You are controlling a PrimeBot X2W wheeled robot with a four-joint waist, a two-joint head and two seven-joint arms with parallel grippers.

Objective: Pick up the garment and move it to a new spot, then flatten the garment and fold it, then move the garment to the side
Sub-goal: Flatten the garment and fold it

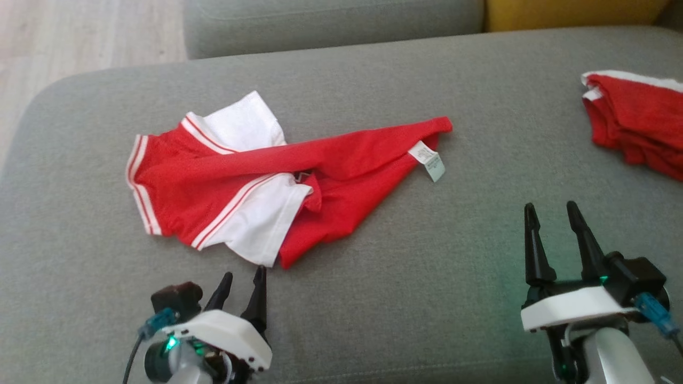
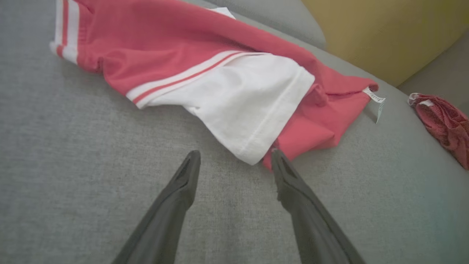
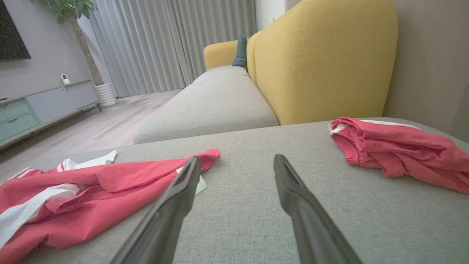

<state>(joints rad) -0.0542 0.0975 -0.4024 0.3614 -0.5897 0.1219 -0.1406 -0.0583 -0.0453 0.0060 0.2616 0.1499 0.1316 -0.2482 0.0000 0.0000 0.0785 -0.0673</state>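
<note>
A crumpled red and white garment [image 1: 256,176] with striped trim lies on the grey sofa cushion [image 1: 405,288], left of centre; a white care label sticks out at its right end. My left gripper [image 1: 244,273] is open, its fingertips just short of the garment's near white corner [image 2: 249,154], nothing between them. In the left wrist view the garment [image 2: 205,62] spreads across the top. My right gripper [image 1: 552,209] stands open over bare cushion to the right of the garment. From the right wrist view my right gripper [image 3: 237,160] points past the garment [image 3: 91,194] at lower left.
A second bunched red garment [image 1: 635,120] lies at the cushion's far right edge [image 3: 399,150]. Behind are another grey seat [image 3: 212,102] and a yellow backrest [image 3: 322,62]. Wooden floor [image 1: 80,37] lies beyond the cushion's left end.
</note>
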